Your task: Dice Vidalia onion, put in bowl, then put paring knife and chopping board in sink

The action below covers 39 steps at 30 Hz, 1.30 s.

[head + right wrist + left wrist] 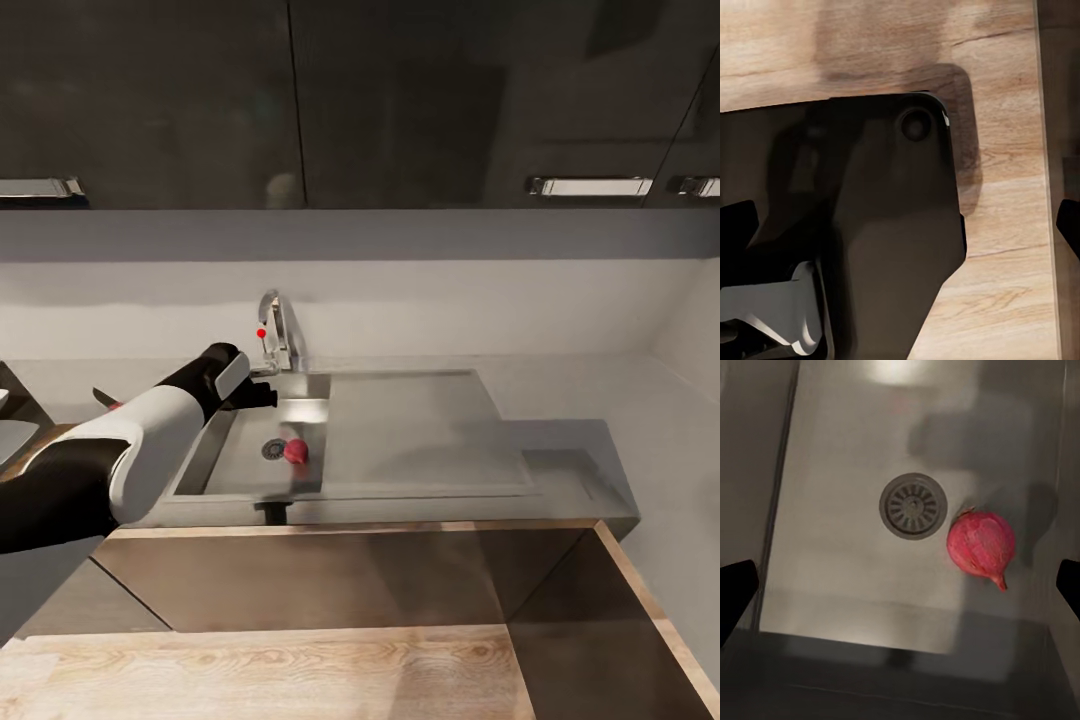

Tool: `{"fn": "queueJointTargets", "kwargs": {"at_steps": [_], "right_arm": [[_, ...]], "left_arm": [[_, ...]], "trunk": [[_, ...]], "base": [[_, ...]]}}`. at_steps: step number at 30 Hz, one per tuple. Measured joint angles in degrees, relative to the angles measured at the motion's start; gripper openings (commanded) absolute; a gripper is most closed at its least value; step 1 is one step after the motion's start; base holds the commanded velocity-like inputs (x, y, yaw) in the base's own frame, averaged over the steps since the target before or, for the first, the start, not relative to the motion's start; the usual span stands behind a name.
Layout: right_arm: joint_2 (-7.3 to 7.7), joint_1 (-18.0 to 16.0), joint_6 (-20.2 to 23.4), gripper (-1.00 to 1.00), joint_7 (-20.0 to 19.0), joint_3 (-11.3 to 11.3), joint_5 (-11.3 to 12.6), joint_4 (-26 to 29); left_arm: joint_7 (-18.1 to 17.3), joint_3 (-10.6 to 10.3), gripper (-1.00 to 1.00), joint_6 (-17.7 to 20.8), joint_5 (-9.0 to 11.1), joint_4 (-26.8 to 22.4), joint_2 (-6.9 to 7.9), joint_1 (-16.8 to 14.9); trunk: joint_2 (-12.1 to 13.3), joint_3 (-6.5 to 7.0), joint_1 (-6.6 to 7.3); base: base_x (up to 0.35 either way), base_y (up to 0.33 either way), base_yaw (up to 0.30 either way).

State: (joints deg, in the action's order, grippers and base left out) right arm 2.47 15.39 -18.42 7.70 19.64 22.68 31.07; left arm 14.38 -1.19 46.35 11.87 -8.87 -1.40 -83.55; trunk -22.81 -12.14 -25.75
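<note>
One small pinkish-red Vidalia onion (296,451), roundish with a papery skin and a short stub at one end, lies on the floor of the rectangular stainless-steel sink (225,465), just beside the round dark slotted drain (273,449) and apart from the basin walls. In the left wrist view the onion (981,544) sits next to the drain (913,505) on brushed, dully shining metal, and nothing else is in the basin. Beside the basin, on the side away from the left arm, the flat steel drainboard (420,430) stretches smooth and bare. Behind the basin stands the curved chrome tap (280,330) with a red dot on it.

Above the basin's near-tap corner hangs the left pincer (262,396), black-fingered on a white and black arm; in the left wrist view its two dark fingertips (735,589) stand wide apart at either side of the onion, holding nothing. The right pincer (907,225) shows two dark tips spread wide as well, empty, over a dark glossy moulded body and pale wood-grain floor (1005,225).

Around the sink runs the grey glossy counter (600,400), over dark cabinet fronts. Beyond the left arm from the sink, a slim dark blade with a red handle, the paring knife (106,398), peeps out. Dark glossy wall cabinets (400,100) with long metal handles hang above.
</note>
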Motion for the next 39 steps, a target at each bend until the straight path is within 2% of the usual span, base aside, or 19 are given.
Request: {"fn": "queueJointTargets", "kwargs": {"at_steps": [6,19,34,39], "right_arm": [[-0.01,0.02,0.0,1.0,0.0,0.0,0.0,-0.05],[-0.07,0.0,0.0,1.0,0.0,-0.02,0.0,-0.33],[-0.05,0.0,0.0,1.0,0.01,0.0,0.01,-0.42],[-0.07,0.01,-0.01,1.0,0.01,-0.07,0.01,-0.89]], "left_arm": [[0.05,-1.24,1.0,-0.05,0.0,-0.02,0.11,0.0],[-0.01,-1.5,1.0,-0.07,0.01,0.05,0.01,0.0],[-0.12,-1.57,1.0,-0.07,0.11,2.14,-0.95,0.0],[-1.44,-1.54,1.0,-0.11,0.11,3.0,-1.11,0.0]], "trunk": [[0.0,0.0,0.0],[0.0,-0.38,0.01],[0.0,-1.29,0.01],[0.0,-1.6,0.0]], "base": [[0.0,0.0,0.0],[0.015,0.0,0.0],[0.158,-0.074,0.0],[0.067,-0.009,0.0]]}}
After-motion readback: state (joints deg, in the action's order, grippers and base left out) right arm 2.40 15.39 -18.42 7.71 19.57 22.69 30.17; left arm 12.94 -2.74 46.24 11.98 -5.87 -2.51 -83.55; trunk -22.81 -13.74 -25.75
